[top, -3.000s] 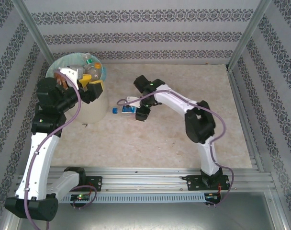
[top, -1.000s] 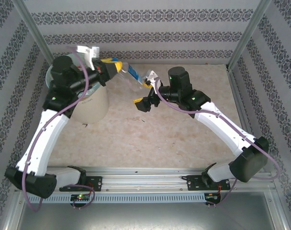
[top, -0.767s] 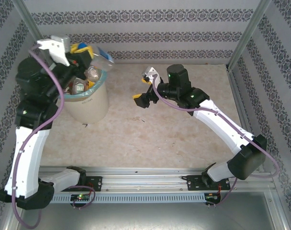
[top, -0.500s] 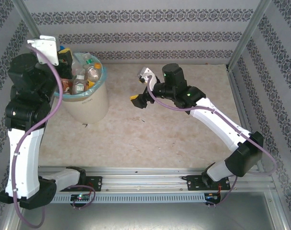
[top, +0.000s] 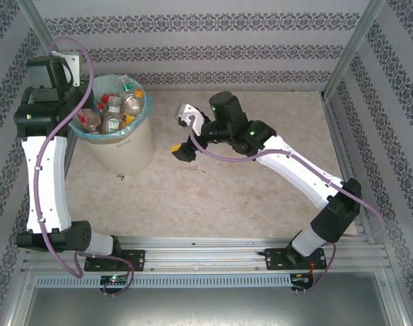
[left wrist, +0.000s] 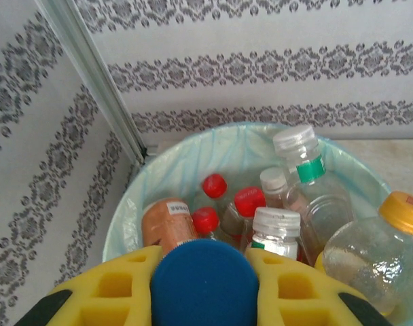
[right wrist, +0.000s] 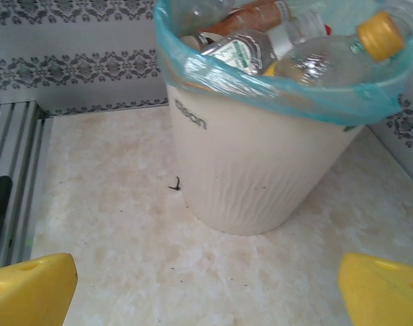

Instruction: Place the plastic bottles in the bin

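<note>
The cream bin (top: 128, 149) with its teal liner (left wrist: 193, 146) stands at the table's back left, holding several plastic bottles (top: 115, 115): clear ones with red caps (left wrist: 247, 202), white caps (left wrist: 276, 221) and an orange cap (left wrist: 405, 208), plus a brown one (left wrist: 167, 221). My left gripper (left wrist: 201, 275) hangs over the bin's left rim, its yellow fingers (left wrist: 118, 288) shut on a bottle's blue cap (left wrist: 203, 282); the bottle's body is hidden. My right gripper (top: 181, 151) hovers high over the table just right of the bin (right wrist: 261, 163), its fingers (right wrist: 30, 285) wide open with nothing between them.
Patterned walls and metal corner posts (left wrist: 98, 75) close in right behind and beside the bin. A small dark speck (right wrist: 174, 184) lies on the marbled tabletop (top: 247, 197) by the bin's base. The arms' rail (top: 206, 255) runs along the near edge.
My left arm swung left with the bottle, from the table side of the bin to above its left rim. My right gripper slid left toward the bin, staying open.
</note>
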